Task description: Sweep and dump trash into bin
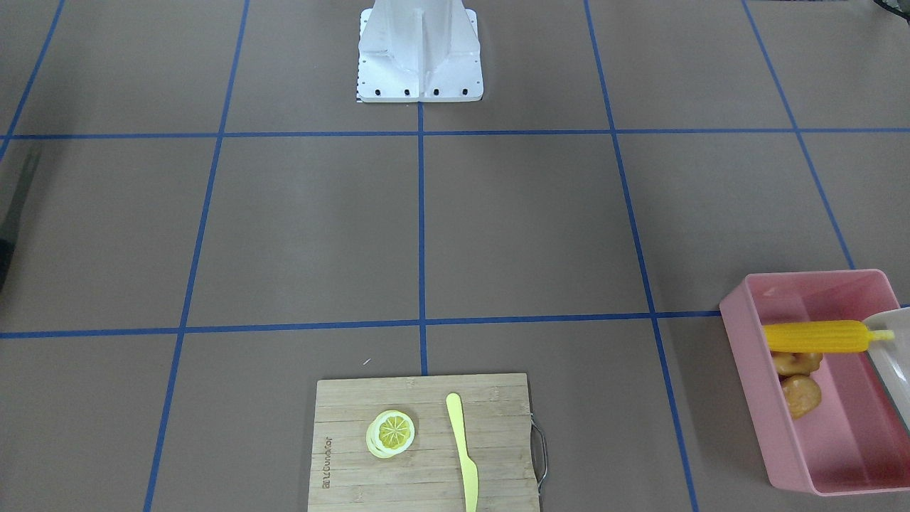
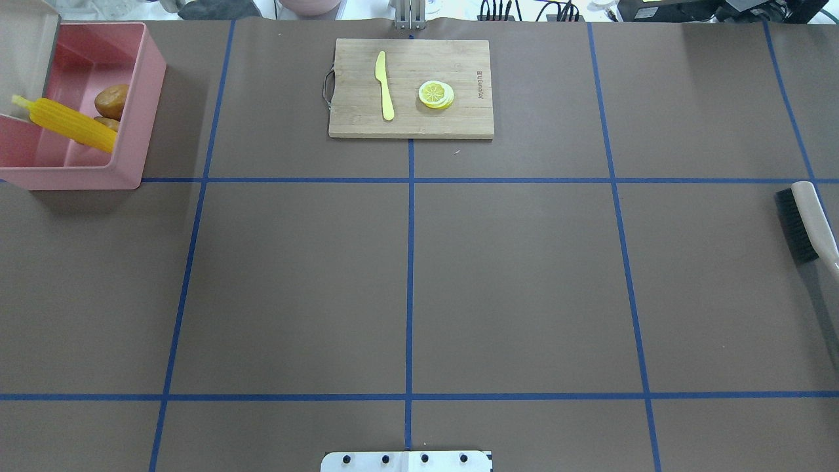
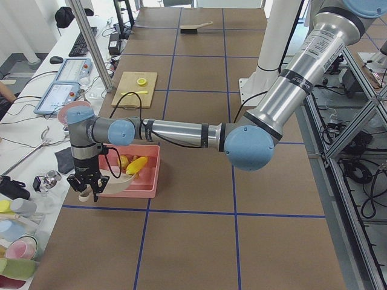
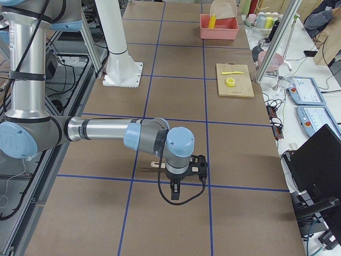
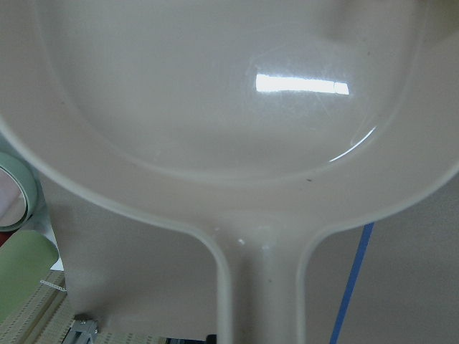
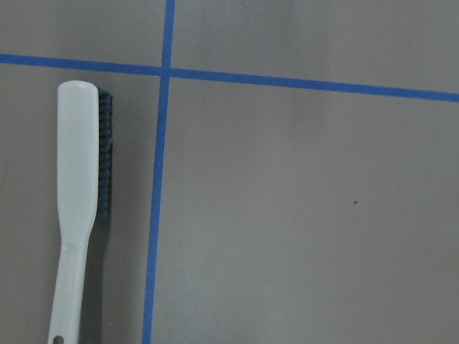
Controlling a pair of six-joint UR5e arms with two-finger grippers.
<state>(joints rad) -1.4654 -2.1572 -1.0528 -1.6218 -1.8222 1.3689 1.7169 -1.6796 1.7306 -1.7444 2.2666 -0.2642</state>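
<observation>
Spanning the bin [image 1: 746,384], corn [image 1: 817,336] touches the dustpan [image 1: 897,343].

Only writing I can spot is a little brand mark [image 1: 327,464] along one edge of the cutting board [image 1: 426,459]. It's way too small to actually read, though.

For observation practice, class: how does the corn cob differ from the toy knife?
The corn cob is thick, ridged, deep yellow; the toy knife is thin, smooth, pale yellow. The corn cob sits in the pink bin; the toy knife lies flat on the cutting board. Both are long and yellow.
</observation>
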